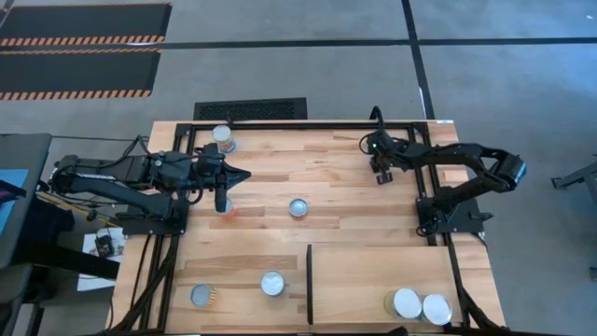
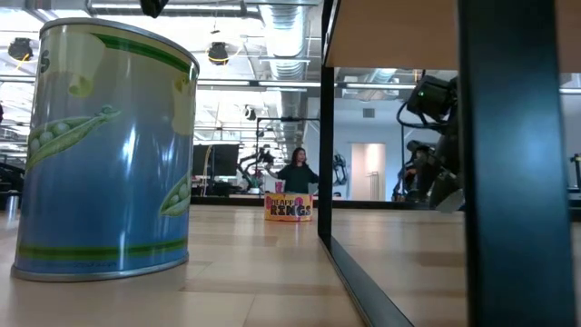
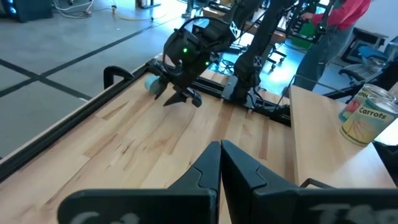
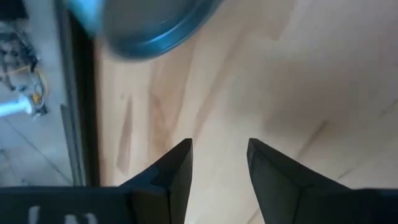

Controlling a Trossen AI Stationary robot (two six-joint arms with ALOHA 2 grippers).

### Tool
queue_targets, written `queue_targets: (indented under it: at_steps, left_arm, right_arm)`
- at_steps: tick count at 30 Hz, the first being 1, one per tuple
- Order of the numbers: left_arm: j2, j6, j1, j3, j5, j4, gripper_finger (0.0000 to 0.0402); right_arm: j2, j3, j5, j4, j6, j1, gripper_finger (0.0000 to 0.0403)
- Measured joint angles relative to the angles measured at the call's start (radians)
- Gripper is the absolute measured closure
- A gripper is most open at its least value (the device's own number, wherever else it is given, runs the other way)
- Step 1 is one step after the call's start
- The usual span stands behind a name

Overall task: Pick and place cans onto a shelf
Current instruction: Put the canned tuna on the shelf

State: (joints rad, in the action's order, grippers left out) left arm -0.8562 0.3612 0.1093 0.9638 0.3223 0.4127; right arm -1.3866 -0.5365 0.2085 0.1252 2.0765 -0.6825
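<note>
the left gripper [image 1: 241, 175] hangs over the left-middle of the table [image 1: 354, 201], its dark fingers [image 3: 211, 165] pressed together to a point with nothing between them. just below its arm in the high view stands a can with an orange label [image 1: 225, 207], partly hidden by the gripper body, so whether they touch cannot be told.

the right gripper [image 1: 381, 175] hovers near the far right part of the table, its two fingers [image 4: 180, 162] set a narrow gap apart over bare wood and holding nothing. in the right wrist view a blue-rimmed can [image 4: 155, 25] lies just ahead of the fingers, apart from them, beside the table's black edge.

a can with a silver top [image 1: 298, 207] stands alone at the table's middle, between the two arms. another can [image 1: 223, 138] sits at the far edge, near the left arm. two more stand at the near left: one with a white top [image 1: 272, 283] just beside the thin black divider [image 1: 309, 280], and one with a grey top [image 1: 201, 296] further left.

the shelf [image 1: 373, 271] fills the near right corner, and two white-topped cans [image 1: 420, 306] stand on it, touching, at its near edge. in the low view a blue can with pea pods [image 2: 104, 150] looms close, and a small orange can [image 2: 289, 206] stands far off.
</note>
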Motion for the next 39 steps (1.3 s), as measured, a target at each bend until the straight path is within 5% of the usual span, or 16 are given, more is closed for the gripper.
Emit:
queue_targets:
  at_steps: [9, 18, 24, 28, 34, 39]
  left_arm:
    - [0.000, -0.001, 0.000, 0.000, -0.003, 0.001, 0.0401]
    - [0.000, -0.020, -0.009, 0.000, -0.006, 0.002, 0.0401]
    - [0.000, -0.018, -0.077, 0.000, -0.111, 0.002, 0.0402]
    - [0.000, -0.021, -0.121, 0.000, -0.125, 0.000, 0.0401]
    - [-0.024, -0.004, -0.162, 0.000, -0.089, 0.006, 0.0401]
    - [-0.077, -0.001, -0.180, 0.000, -0.082, 0.030, 0.0401]
  right_arm:
    - [0.143, 0.000, 0.002, 0.096, -0.205, -0.003, 0.0258]
    - [0.412, -0.006, -0.106, 0.432, -0.643, 0.019, 0.0353]
    - [0.540, -0.184, -0.146, 0.725, -0.955, 0.102, 0.0393]
    - [0.507, -0.398, -0.193, 0.902, -1.216, 0.107, 0.0388]
    - [0.284, -0.712, -0.198, 1.271, -1.690, 0.015, 0.0398]
    - [0.116, -0.761, -0.141, 1.406, -2.000, -0.089, 0.0385]
